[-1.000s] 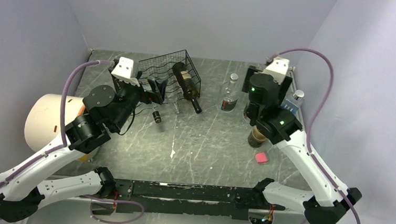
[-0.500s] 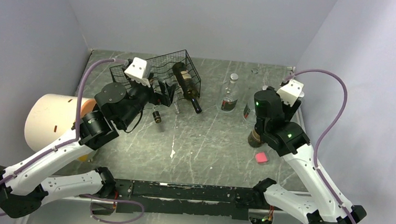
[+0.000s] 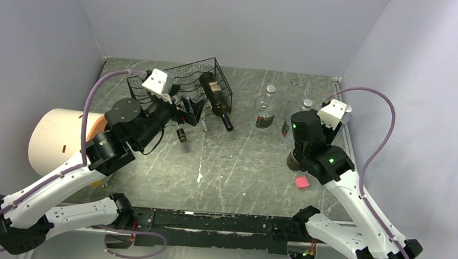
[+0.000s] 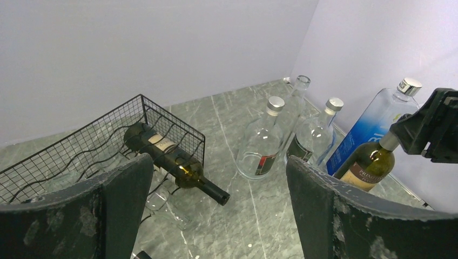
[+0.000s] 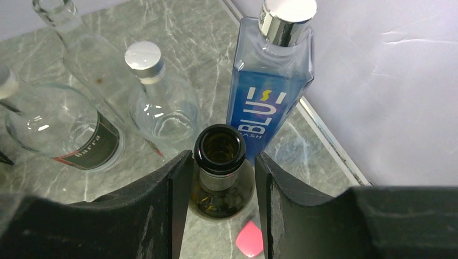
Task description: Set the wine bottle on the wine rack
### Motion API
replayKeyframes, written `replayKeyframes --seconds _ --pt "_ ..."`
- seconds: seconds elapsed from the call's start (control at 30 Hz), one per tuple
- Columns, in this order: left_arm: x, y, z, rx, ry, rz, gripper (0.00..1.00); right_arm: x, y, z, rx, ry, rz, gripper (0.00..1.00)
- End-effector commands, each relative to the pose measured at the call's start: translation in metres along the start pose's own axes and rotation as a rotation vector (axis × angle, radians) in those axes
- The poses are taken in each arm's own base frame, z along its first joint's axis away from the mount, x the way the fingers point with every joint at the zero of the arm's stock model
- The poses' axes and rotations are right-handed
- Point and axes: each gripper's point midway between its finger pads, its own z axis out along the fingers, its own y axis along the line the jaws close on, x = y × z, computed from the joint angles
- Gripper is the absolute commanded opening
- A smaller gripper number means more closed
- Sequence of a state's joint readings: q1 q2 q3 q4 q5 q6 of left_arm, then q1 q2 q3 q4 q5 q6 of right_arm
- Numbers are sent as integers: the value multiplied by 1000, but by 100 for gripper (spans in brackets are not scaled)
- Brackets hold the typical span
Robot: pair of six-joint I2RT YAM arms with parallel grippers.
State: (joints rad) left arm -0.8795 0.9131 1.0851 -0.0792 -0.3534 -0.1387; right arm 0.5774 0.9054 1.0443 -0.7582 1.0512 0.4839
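Straddling the neck is as far as the job has got. The wine bottle (image 5: 219, 202) stands upright on the right side of the table (image 3: 242, 167), well apart from the rack (image 3: 175, 77) and just in front of a blue bottle (image 5: 270, 102). The right gripper (image 5: 221, 162) comes at its open neck from the side, with a finger close on each side. I cannot tell whether they already pinch the glass. The left gripper (image 4: 216, 167) hangs near the rack, spread wide and holding nothing. One dark bottle (image 3: 215, 98) already lies in the rack, its neck poking out the front. By my judgement, nearly everything remains: a firm grip, the lift, the carry across, and laying the bottle in a free trough.
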Motion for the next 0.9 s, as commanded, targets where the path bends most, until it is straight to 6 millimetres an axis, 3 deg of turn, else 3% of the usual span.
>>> replayKeyframes --seconds 0.0,0.2,0.4,0.63,0.73,0.87 --pt "0 -3 2 20 -5 -8 96 -3 4 4 -20 -26 25 49" --pt "6 -3 1 21 9 -16 96 8 1 15 16 -5 -2 40" --pt "12 -3 2 19 22 -20 95 13 -3 27 32 26 4 40" --pt "18 -3 5 14 45 -13 95 17 5 31 -14 52 -8 53" --pt "21 -3 5 14 51 -10 95 19 7 32 -22 57 -15 54" --pt "22 -3 7 11 53 -3 95 19 10 32 -44 62 -33 38"
